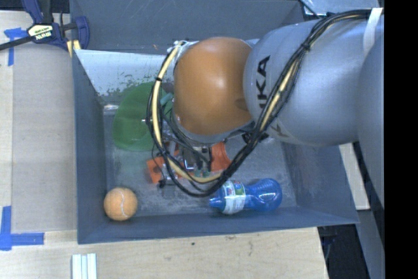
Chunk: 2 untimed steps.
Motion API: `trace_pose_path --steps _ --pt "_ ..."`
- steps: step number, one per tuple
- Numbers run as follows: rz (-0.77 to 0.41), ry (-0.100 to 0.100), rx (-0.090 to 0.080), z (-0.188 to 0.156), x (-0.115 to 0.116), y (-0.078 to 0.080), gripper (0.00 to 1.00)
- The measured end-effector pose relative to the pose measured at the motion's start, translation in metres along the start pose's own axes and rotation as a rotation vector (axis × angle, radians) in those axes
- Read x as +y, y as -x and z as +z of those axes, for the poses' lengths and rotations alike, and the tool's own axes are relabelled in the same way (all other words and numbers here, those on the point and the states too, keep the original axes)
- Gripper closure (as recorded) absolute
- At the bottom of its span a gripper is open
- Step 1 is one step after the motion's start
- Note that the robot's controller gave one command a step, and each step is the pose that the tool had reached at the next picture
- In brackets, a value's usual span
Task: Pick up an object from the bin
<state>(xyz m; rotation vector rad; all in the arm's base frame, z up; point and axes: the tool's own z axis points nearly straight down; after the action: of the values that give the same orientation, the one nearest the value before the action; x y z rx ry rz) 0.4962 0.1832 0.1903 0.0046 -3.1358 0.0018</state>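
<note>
Grey metal bin [85, 160] with the arm [313, 82] reaching in over the right edge. Its rounded orange cover [209, 85] hangs above the middle of the bin floor. Black and yellow cables [157, 115] loop round the cover's left side and down under it.

The gripper [188, 163] sits low beneath the cover, around the middle of the floor and a little toward the near edge. Open or closed, cannot tell, since cover and cables hide it; whether it grips anything cannot be told either.

Directly under and beside it lies a small orange-red thing [155, 171], shape unclear. Orange-red shows on both the left and right of the gripper — one piece or two, cannot tell. It touches or nearly touches the gripper hardware.

A translucent green rounded plastic piece [132, 119] lies toward the left wall, its right part tucked under the cover.

A round orange ball [120, 203] rests alone in the near-left corner, well apart from the gripper.

A blue clear-plastic bottle with a green-and-white label [248, 196] lies on its side along the near edge, right of middle, with the lowest cable loop just beside its left end.
</note>
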Motion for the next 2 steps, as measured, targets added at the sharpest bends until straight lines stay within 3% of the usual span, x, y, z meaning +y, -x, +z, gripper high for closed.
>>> trace_pose_path --steps 1,2 --pt "0.004 0.002 -0.008 -0.004 -0.001 0.002 0.0" --pt "-0.112 0.001 -0.007 0.098 -0.065 0.025 0.0"
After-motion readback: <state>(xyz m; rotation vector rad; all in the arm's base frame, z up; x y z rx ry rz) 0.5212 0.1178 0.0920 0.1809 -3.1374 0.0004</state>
